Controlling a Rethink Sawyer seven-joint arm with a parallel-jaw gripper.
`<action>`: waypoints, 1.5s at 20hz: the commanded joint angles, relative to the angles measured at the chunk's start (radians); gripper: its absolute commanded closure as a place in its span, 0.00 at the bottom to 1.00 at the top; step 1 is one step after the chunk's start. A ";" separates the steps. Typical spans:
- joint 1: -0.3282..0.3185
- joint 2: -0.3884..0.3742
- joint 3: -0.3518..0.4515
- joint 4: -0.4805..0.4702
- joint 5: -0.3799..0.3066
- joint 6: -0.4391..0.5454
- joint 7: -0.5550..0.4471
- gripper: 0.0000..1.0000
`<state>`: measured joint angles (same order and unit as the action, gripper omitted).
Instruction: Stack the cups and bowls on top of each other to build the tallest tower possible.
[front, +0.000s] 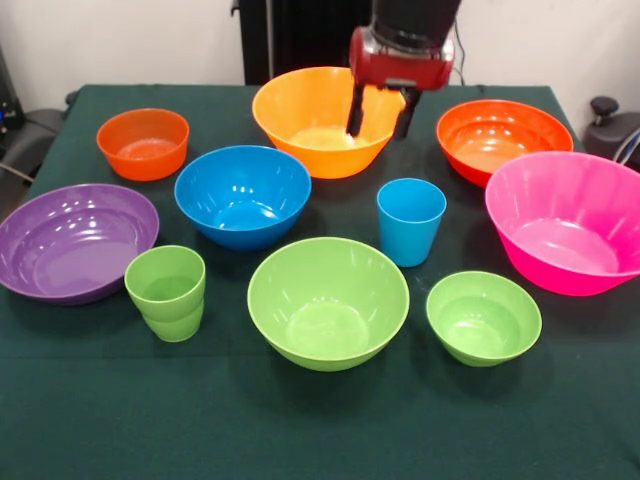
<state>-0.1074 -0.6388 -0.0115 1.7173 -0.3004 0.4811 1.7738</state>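
Ten unstacked cups and bowls, none visibly labelled.

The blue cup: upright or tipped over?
Upright. The blue cup stands on its base on the green tablecloth, open rim facing up.

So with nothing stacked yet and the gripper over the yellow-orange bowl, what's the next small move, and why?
Probably lower the gripper straight down so its open fingers straddle the rim of the yellow-orange bowl, then close. The fingers already hang at that bowl's right rim, one inside and one outside, and every bowl and cup sits separately on the table.
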 joint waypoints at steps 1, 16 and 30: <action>-0.036 0.126 0.155 -0.187 -0.081 0.029 -0.136 0.00; -0.138 0.187 0.277 -0.402 -0.157 0.210 -0.315 0.00; -0.209 0.156 0.368 -0.495 -0.172 0.410 -0.439 0.00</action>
<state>-0.2919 -0.4852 0.2392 1.3074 -0.3819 0.7585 1.7001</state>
